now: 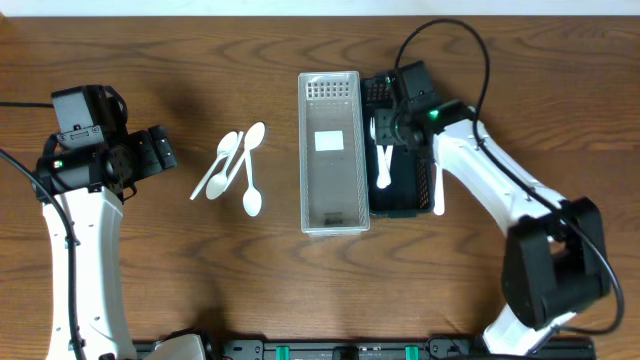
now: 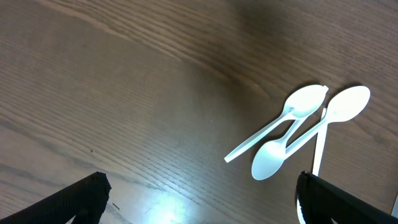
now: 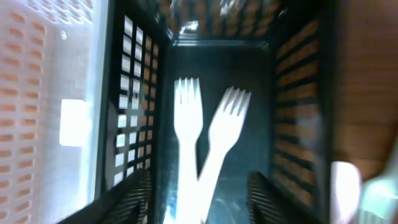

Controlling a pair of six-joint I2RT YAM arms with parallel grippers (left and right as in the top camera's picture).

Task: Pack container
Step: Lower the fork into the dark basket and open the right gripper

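Note:
Four white plastic spoons (image 1: 238, 168) lie loose on the wooden table left of centre; they also show in the left wrist view (image 2: 298, 127). A clear perforated container (image 1: 333, 150) stands at centre, holding no cutlery. A black slotted container (image 1: 402, 170) sits against its right side and holds two white forks (image 3: 202, 134). My left gripper (image 2: 199, 202) is open and empty, above bare table left of the spoons. My right gripper (image 3: 199, 199) is open, over the black container with the forks between its fingers, not held.
A white utensil (image 1: 437, 190) lies along the black container's right edge; it shows blurred in the right wrist view (image 3: 348, 186). A cable loops above the right arm at the back right.

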